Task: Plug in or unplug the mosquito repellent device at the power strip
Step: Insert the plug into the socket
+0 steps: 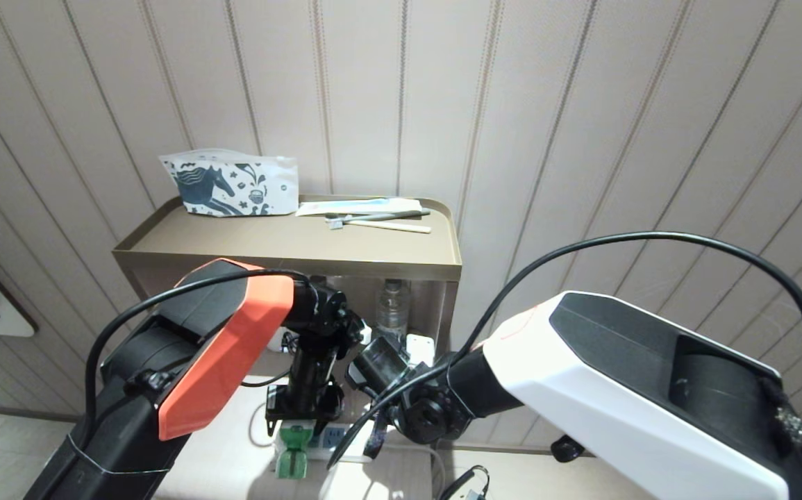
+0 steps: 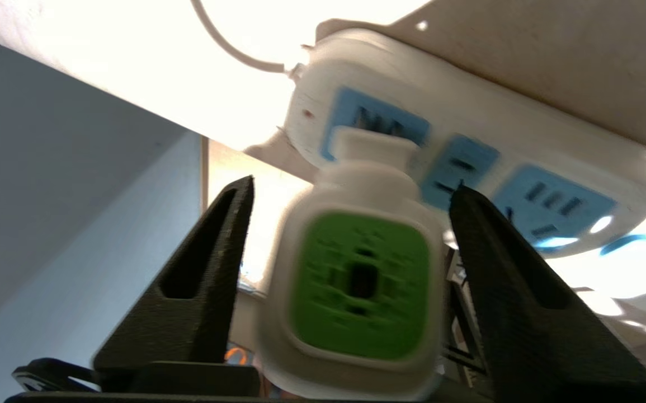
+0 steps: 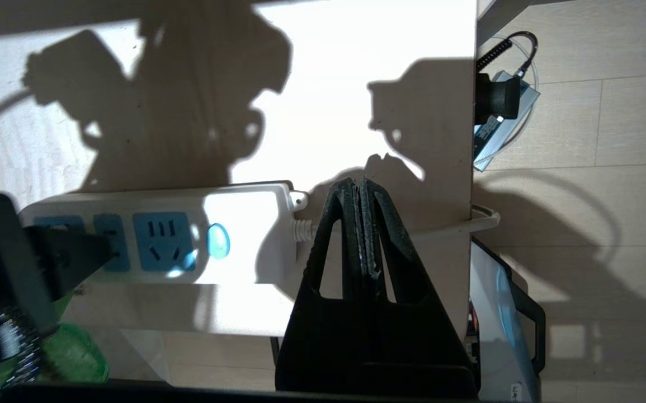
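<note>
Left wrist view shows our left tool (image 2: 350, 196) released around the mosquito repellent device (image 2: 356, 285), seated in the power strip (image 2: 524, 145)'s end socket at twelve o'clock; withdrawing crookedly could drag it loose.

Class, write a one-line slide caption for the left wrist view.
Open left gripper straddles the green-faced mosquito repellent device plugged into the power strip.

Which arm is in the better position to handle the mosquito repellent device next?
The left. The left gripper is open with a finger on each side of the mosquito repellent device at the power strip. The right gripper is shut, beside the strip's cord end.
</note>
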Controlling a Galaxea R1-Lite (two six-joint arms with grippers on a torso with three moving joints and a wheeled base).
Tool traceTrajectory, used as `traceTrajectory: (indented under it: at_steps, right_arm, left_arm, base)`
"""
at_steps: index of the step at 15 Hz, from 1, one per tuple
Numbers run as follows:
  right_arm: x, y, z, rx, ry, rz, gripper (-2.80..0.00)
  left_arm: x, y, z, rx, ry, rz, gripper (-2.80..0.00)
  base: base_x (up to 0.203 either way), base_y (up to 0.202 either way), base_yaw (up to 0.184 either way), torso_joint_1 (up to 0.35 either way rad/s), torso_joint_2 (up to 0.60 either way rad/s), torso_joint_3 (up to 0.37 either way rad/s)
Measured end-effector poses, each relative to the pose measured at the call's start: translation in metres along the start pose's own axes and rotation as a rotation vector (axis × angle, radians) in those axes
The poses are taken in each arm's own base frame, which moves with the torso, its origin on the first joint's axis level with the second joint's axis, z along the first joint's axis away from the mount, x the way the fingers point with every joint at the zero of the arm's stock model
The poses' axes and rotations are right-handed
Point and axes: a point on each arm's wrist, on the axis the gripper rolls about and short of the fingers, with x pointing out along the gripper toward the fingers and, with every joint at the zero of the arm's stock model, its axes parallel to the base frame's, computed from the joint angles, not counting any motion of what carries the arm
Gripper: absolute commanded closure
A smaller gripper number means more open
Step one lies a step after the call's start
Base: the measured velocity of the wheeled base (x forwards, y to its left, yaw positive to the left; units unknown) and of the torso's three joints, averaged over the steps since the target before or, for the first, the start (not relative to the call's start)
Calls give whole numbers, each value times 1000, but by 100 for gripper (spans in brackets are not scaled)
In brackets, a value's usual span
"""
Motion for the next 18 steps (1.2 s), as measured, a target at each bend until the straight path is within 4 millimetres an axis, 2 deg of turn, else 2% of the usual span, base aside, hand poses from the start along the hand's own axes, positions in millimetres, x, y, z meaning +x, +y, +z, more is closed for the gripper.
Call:
traceTrajectory:
  at_steps: [6, 9, 12, 15, 18]
  right_arm:
    - [-1, 2, 0, 0, -2, 6, 0]
    - [-6, 1, 2, 2, -5, 9, 0]
    - [-16, -3, 2, -7, -1, 7, 0]
    - [-33, -10, 0, -22, 8, 7, 0]
    - [-67, -25, 5, -34, 5, 15, 0]
  left_arm:
    - [-3, 1, 0, -5, -18, 15, -280]
    - [-16, 4, -1, -5, -31, -5, -280]
    - [-30, -3, -13, 27, -43, -20, -280]
    - [-34, -4, -17, 36, -51, -21, -280]
    - [-36, -4, -18, 39, -58, -18, -280]
  base:
    - [0, 0, 0, 0, 0, 0]
    - [0, 0, 0, 0, 0, 0]
    - [0, 0, 0, 0, 0, 0]
    - [0, 0, 0, 0, 0, 0]
    - [0, 0, 0, 0, 0, 0]
